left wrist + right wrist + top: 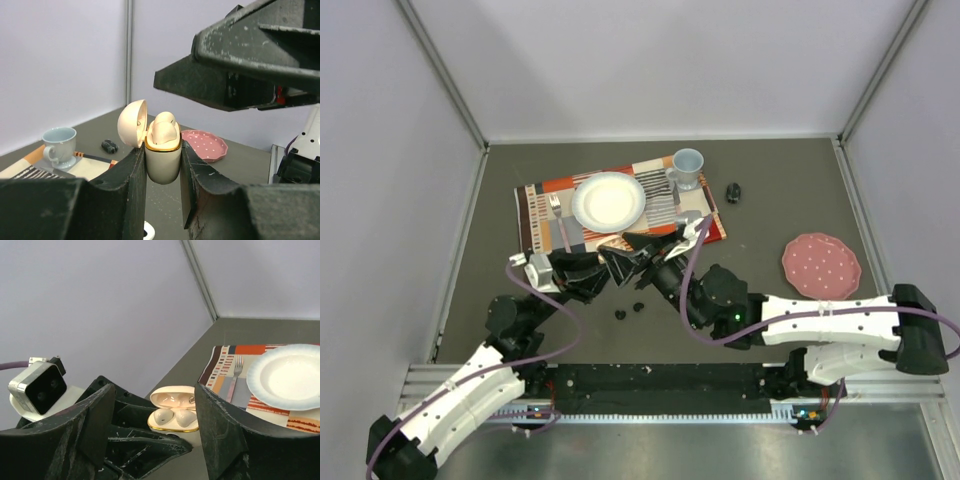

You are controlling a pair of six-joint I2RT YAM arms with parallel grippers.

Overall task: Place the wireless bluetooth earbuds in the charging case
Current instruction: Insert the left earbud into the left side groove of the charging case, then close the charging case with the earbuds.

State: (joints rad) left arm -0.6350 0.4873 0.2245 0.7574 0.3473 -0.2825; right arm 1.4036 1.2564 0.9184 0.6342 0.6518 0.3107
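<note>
Left tool (pixel 163 150) clamps the open charging case (pixel 163 170), hiding its sides. Right tool (pixel 155 412) hangs released above; earbuds (pixel 176 418) sit half-sunk inside

Legible text, brands, numbers, signs: none in any view. Charging case (pixel 174 409), inner face of the open lid (pixel 167 396): one small dark printed mark (pixel 192 400), too small and blurred to read as letters or figures.
</note>
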